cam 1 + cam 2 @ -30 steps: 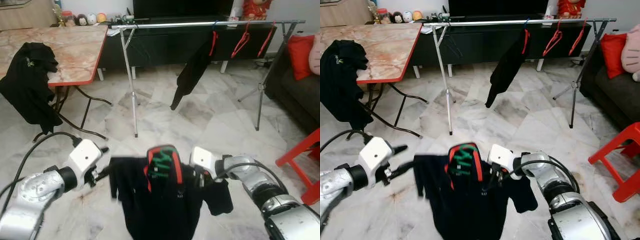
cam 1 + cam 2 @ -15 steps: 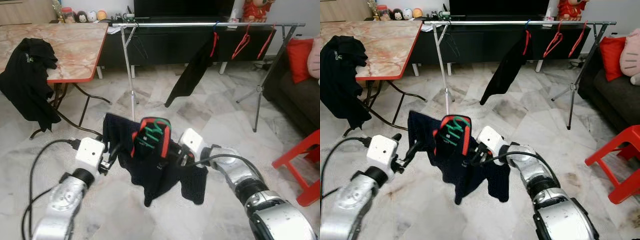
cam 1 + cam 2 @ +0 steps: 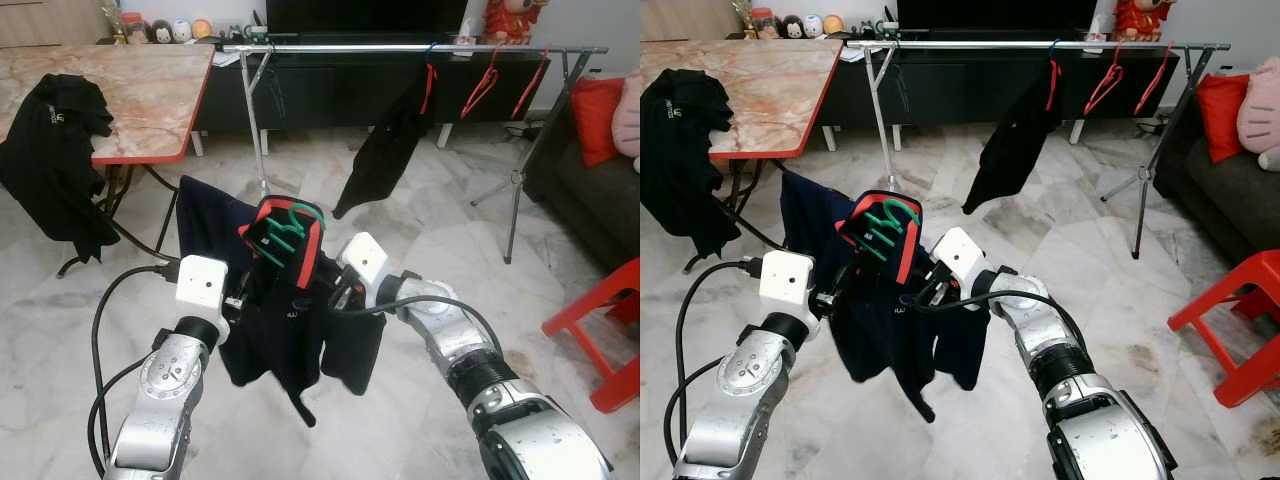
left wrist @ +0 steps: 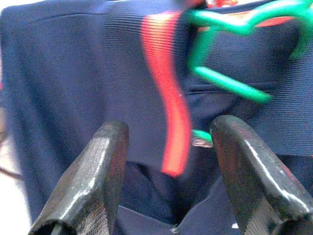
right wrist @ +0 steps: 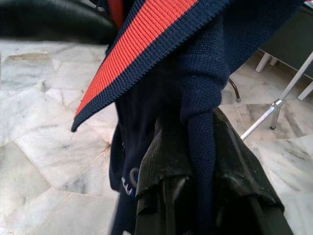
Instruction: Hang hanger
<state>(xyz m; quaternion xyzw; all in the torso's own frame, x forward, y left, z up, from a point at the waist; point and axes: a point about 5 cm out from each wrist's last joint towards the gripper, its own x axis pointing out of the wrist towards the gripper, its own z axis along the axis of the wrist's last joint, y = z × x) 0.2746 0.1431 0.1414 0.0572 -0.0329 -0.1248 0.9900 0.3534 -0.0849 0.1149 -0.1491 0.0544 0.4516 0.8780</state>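
Navy shirt (image 3: 285, 320) on a green hanger (image 3: 283, 228) hangs in front of the clothes rail (image 3: 400, 47). The right gripper (image 5: 195, 161) pinches its fabric between pressed fingers. The left gripper (image 4: 168, 171) is just beside it, fingers spread.

Green hanger (image 3: 283, 230) mostly buried in navy shirt (image 3: 270, 330); left wrist view blurred; right claw (image 3: 335, 298) tips hidden by cloth.
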